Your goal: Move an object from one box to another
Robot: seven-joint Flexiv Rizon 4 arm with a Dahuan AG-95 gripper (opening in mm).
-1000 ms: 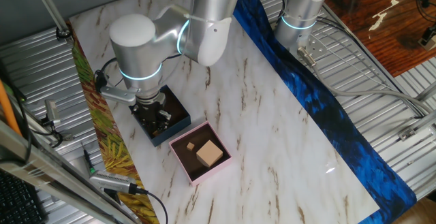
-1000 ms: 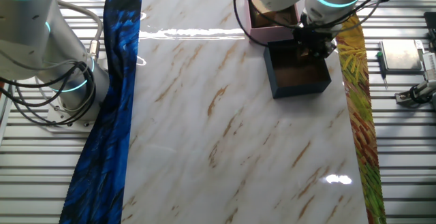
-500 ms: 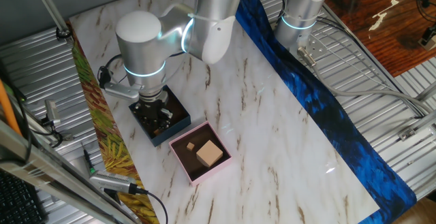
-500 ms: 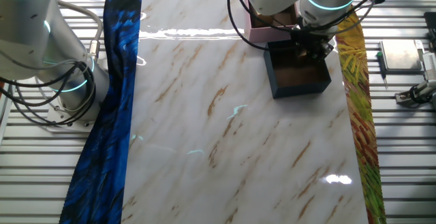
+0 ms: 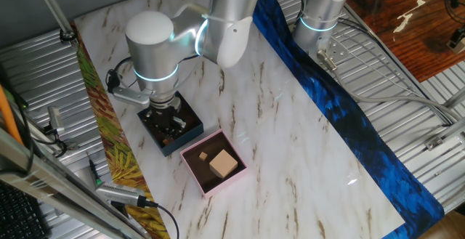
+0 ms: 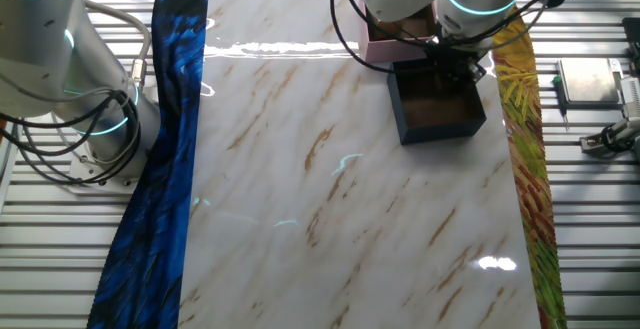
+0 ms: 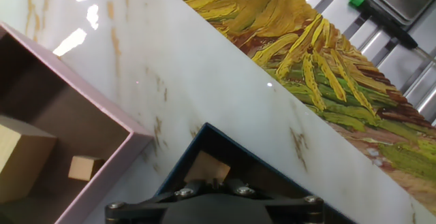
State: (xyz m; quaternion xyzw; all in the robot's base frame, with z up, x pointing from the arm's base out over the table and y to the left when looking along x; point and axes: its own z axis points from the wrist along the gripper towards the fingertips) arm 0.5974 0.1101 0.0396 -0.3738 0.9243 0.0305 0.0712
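The dark navy-blue box (image 5: 171, 123) stands near the table's left edge, and it also shows in the other fixed view (image 6: 437, 111). My gripper (image 5: 166, 120) reaches down inside it, seen too in the other fixed view (image 6: 455, 64). In the hand view a small wooden block (image 7: 208, 168) lies in the navy box (image 7: 235, 148) right at my fingers, which are hidden in shadow. The pale pink box (image 5: 213, 163) sits next to the navy one and holds a large wooden block (image 5: 224, 163) and a small one (image 5: 204, 155). The pink box is also in the hand view (image 7: 109, 118).
A yellow-green patterned strip (image 5: 109, 134) runs along the table edge beside the boxes. A blue cloth strip (image 5: 341, 101) runs along the opposite edge. A second robot arm's base (image 6: 60, 59) stands beyond the blue strip. Tools lie on the metal rack (image 6: 600, 89).
The arm's wrist has shifted slightly to the right in one fixed view. The gripper stays down inside the navy box. The blocks in the pink box have not moved.
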